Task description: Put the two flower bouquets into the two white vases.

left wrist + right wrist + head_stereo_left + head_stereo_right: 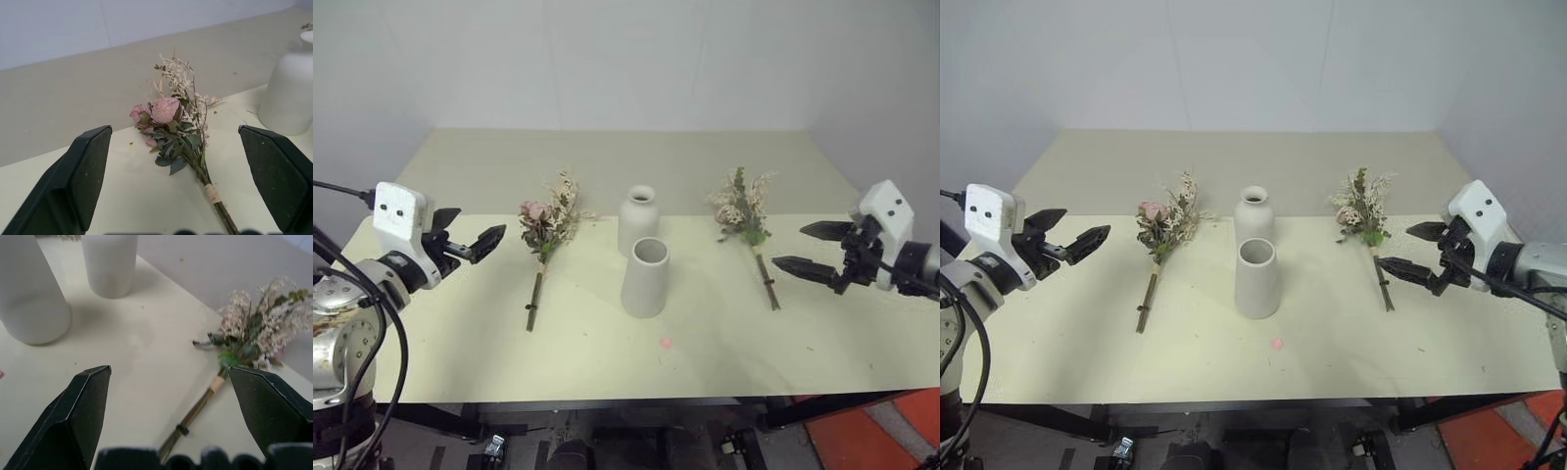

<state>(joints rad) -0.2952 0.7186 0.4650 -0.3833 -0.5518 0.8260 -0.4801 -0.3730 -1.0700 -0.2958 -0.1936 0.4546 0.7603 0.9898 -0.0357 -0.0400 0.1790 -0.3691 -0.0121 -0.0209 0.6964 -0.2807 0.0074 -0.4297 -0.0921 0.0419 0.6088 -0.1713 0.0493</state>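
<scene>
wide vase (pixel 645 278) mid tabletop (pixel 460 333), bottle vase (pixel 638 220) just behind | bouquets lying left (pixel 546 235), right (pixel 745 220) of it | left pincer (pixel 470 239) apart, empty | right pincer (pixel 813 249) apart, empty

Two bouquets (pixel 546 235) (pixel 746 220) flat, flanking two upright, seemingly empty vases (pixel 638 219) (pixel 645 277)

A pale cream table (pixel 460 333) takes up most of the scene, its top made of two boards meeting at a seam that runs from the left edge to the right edge. Its far edge sits close to a plain white wall (pixel 626 59), with more white wall along both sides. A small pink spot (pixel 665 343) lies near the front edge. Below the front right corner, red flooring (pixel 862 441) shows beside dark frame parts
</scene>
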